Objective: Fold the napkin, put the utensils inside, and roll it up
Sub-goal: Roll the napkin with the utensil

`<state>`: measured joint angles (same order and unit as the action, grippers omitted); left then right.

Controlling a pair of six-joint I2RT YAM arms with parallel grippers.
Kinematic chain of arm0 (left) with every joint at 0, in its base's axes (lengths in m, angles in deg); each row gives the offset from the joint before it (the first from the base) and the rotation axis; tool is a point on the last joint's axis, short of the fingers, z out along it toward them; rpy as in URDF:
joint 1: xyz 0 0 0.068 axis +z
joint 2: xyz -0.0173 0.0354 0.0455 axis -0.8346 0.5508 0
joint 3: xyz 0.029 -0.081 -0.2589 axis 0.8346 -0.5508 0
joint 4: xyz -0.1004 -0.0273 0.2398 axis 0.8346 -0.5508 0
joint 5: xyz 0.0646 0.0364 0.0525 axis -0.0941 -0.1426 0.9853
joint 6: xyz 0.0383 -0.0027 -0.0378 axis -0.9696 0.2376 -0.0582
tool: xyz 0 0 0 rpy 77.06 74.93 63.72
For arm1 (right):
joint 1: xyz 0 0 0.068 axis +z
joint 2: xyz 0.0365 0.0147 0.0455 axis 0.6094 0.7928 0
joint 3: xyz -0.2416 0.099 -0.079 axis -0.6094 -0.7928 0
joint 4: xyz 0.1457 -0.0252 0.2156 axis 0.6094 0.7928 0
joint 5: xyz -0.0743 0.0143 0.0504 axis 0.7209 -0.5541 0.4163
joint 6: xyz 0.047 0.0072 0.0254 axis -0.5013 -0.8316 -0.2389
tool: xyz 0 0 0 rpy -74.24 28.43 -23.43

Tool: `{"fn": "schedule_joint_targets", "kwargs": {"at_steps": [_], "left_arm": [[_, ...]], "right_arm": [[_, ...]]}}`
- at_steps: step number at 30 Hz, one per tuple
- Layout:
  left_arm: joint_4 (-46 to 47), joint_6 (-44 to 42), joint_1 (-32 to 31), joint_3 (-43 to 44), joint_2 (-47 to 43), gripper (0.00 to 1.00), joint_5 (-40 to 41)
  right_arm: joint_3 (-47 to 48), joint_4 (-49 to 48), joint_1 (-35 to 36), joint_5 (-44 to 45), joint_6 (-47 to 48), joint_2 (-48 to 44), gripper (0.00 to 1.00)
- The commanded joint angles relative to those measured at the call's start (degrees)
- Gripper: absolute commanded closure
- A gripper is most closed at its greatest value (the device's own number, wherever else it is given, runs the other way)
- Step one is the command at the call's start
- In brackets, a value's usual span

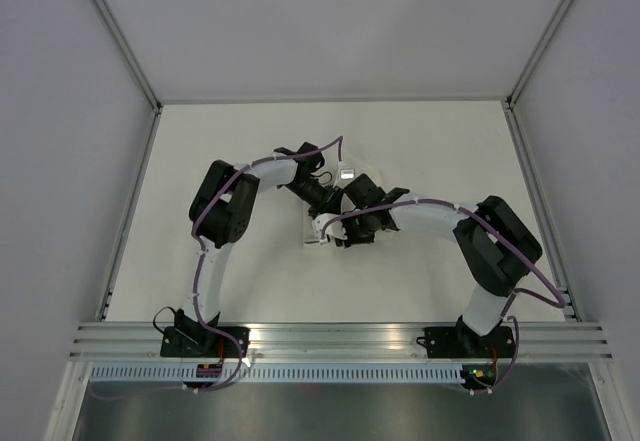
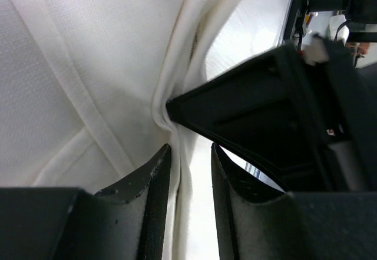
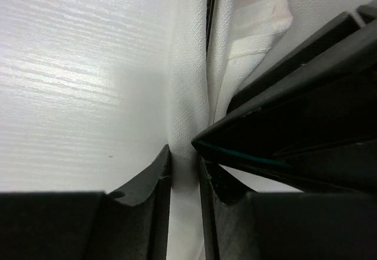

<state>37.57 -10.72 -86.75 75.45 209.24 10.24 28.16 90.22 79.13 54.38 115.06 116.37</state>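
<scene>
The white napkin point(image 1: 316, 231) lies bunched mid-table, mostly hidden under both grippers. My left gripper point(image 1: 333, 209) reaches it from the back left and my right gripper point(image 1: 340, 231) from the right, and their tips meet. In the left wrist view the napkin point(image 2: 88, 65) is pulled into a ridge that runs between the jaws of my left gripper point(image 2: 187, 154), with the right gripper's finger point(image 2: 259, 118) pressing its side. In the right wrist view my right gripper point(image 3: 184, 154) is shut on a narrow fold of the napkin point(image 3: 191, 83). The utensils are hidden. A thin dark line point(image 3: 210, 6) shows inside the fold.
The cream table point(image 1: 430, 141) is enclosed by grey walls with metal corner posts point(image 1: 120, 41). An aluminium rail point(image 1: 340, 336) runs along the near edge by the arm bases. A small bright object point(image 1: 347, 173) sits just behind the grippers.
</scene>
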Motion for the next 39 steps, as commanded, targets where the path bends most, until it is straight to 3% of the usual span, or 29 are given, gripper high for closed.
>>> {"fn": "schedule_joint_targets", "kwargs": {"at_steps": [1, 6, 12, 18, 22, 29, 32, 39], "left_arm": [[5.64, 2.0, 0.73, -1.87, -7.9, 0.61, -0.2], [15.21, 9.21, 2.39, -5.92, -13.17, 0.59, 2.88], [30.84, 23.0, 5.91, -14.96, -21.44, 0.59, 12.71], [42.02, 30.57, 6.36, -27.26, -32.86, 0.6, 28.62], [54.66, 32.78, 5.66, -38.84, -41.47, 0.59, 38.97], [71.46, 16.27, -8.3, -53.81, -51.85, 0.54, 57.79], [75.16, 7.13, -16.38, -56.54, -51.33, 0.55, 63.95], [78.34, -8.15, -26.33, -56.55, -45.36, 0.5, 70.19]], "right_arm": [[4.91, 14.17, -1.41, -6.68, 1.12, 5.09, 0.89], [15.0, 25.17, -5.1, -14.41, 3.23, 10.81, 0.89], [26.69, 40.73, -9.85, -22.59, 8.66, 20.3, 0.89], [36.45, 54.27, -13.98, -27.25, 14.03, 29.62, 0.89], [40.51, 60.77, -15.74, -28.4, 17.02, 34.71, 0.89], [42.97, 62.72, -17.24, -28.93, 17.12, 37.54, 0.89], [43.5, 62.72, -17.41, -29.01, 16.51, 37.98, 0.89], [44.56, 62.72, -17.41, -29.1, 15.54, 38.77, 0.89]]}}
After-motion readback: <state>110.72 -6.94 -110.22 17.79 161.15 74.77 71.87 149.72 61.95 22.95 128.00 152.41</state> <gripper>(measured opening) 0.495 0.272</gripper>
